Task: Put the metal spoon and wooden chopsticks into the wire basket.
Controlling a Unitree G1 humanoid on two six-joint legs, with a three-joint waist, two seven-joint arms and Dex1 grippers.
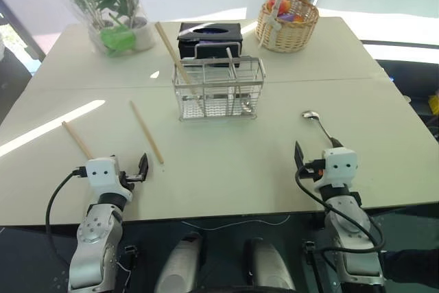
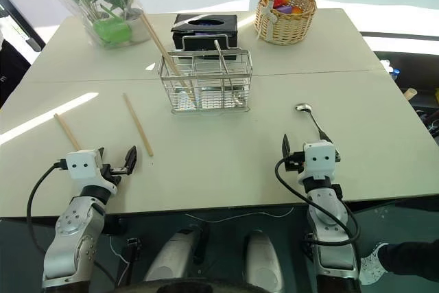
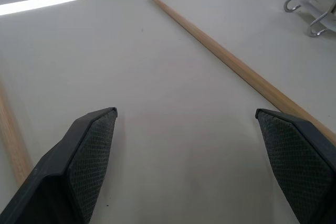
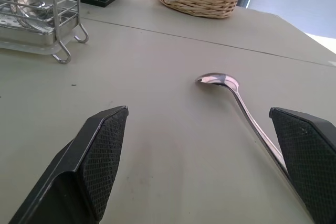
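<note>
While the white table [image 1: 274, 176] is filling the head views, the wire basket [image 1: 219, 90] is standing at centre frame, one chopstick leaning inside. Two wooden chopsticks [image 1: 147, 132] are lying at left. The metal spoon [image 1: 319, 125] is lying at right; the right wrist view is revealing its bowl. Left gripper [image 1: 130, 169] and right gripper [image 1: 312, 159] are gaping wide, holding nothing. No writing is legible.

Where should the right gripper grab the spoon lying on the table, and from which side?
Grip the metal spoon at mid-handle, coming from above. It lies flat, bowl pointing away, handle running back toward the open right gripper, so the fingers should straddle the slim handle crosswise.
</note>
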